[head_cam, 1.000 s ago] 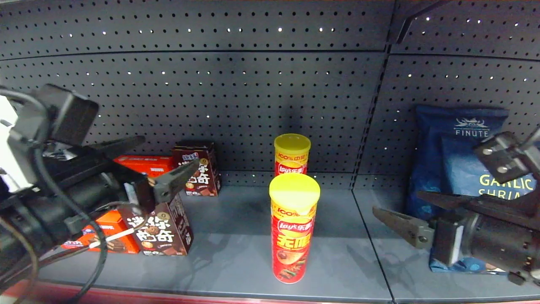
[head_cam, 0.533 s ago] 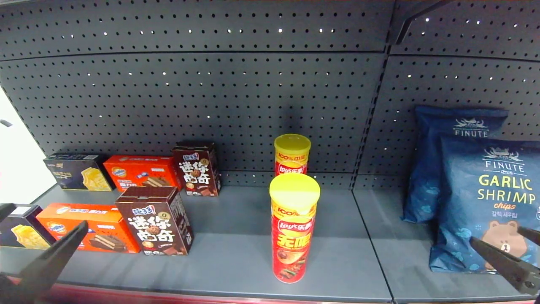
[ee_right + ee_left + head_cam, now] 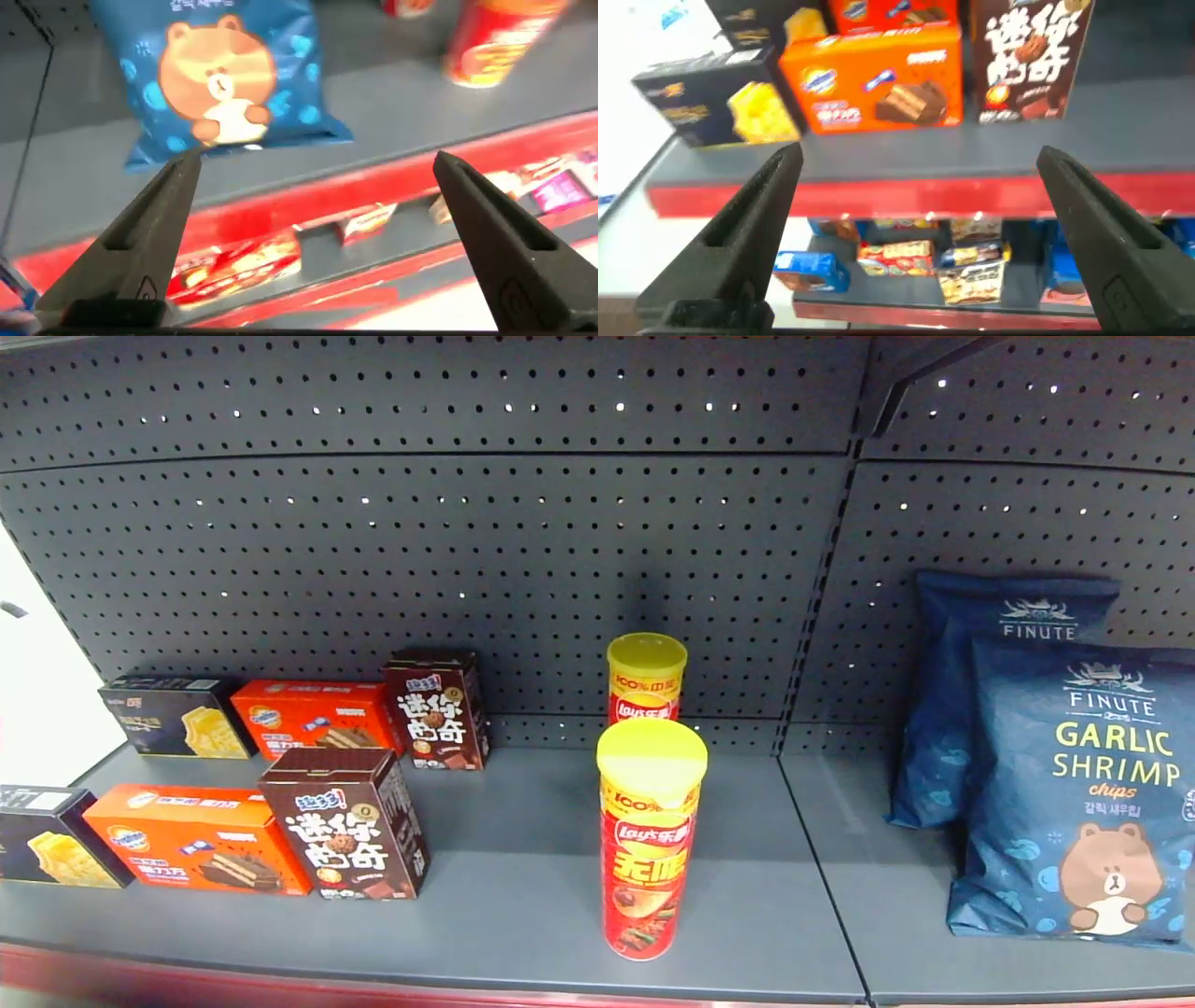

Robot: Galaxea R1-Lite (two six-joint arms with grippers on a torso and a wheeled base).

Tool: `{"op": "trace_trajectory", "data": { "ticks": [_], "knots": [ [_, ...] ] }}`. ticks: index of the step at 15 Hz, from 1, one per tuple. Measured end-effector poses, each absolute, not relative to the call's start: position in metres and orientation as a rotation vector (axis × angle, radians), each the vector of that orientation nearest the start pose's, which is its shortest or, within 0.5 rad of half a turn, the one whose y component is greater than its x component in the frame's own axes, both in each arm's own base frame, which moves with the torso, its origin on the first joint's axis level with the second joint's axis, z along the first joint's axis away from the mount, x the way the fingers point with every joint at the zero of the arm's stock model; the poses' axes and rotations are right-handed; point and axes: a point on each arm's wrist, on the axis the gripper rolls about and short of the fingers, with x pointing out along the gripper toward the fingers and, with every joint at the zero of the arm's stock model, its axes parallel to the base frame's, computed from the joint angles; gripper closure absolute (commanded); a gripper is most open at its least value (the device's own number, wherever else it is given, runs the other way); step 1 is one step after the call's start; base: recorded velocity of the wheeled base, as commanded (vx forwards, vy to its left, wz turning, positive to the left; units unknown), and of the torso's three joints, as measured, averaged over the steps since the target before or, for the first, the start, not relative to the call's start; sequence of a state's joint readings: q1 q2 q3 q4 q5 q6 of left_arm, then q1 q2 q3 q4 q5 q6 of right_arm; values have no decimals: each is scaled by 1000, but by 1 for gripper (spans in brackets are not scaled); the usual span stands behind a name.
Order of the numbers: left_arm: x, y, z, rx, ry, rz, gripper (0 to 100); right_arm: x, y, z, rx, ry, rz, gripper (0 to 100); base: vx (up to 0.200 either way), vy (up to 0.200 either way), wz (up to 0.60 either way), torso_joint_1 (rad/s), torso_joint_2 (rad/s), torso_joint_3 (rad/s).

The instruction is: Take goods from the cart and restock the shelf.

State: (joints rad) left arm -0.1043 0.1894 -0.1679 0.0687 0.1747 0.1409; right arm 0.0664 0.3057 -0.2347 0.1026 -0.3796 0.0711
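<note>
Head view: the shelf (image 3: 523, 905) has two chip cans in the middle, the front can (image 3: 649, 840) just ahead of the back can (image 3: 646, 677). The brown box (image 3: 345, 821) and orange box (image 3: 191, 840) sit on the left, the blue snack bags (image 3: 1083, 784) on the right.

Left wrist view: the left gripper (image 3: 920, 157) hangs just off the shelf's front edge. Its jaws are spread wide and empty, facing the orange box.

Right wrist view: same deal for the right gripper (image 3: 318, 163), jaws released, facing the blue snack bags.

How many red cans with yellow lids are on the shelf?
2. One red chip can with a yellow lid stands near the front of the grey shelf; the other can stands directly behind it, partly hidden.
</note>
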Motion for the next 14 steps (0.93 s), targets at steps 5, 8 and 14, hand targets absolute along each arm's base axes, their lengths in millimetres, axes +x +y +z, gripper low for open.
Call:
{"op": "trace_trajectory", "data": {
  "ticks": [5, 8, 14],
  "knots": [
    [-17, 3, 94, 158, 3, -20, 0, -19, -4, 106, 17, -27, -66, 0, 0, 0, 0, 0, 0, 0],
    [-16, 3, 86, 152, 12, -26, 0, -16, -3, 88, 13, -4, -52, 0, 0, 0, 0, 0, 0, 0],
    [-16, 1, 83, -58, 28, -135, 0, -17, -2, 85, 3, 1, 31, 0, 0, 0, 0, 0, 0, 0]
  ]
}}
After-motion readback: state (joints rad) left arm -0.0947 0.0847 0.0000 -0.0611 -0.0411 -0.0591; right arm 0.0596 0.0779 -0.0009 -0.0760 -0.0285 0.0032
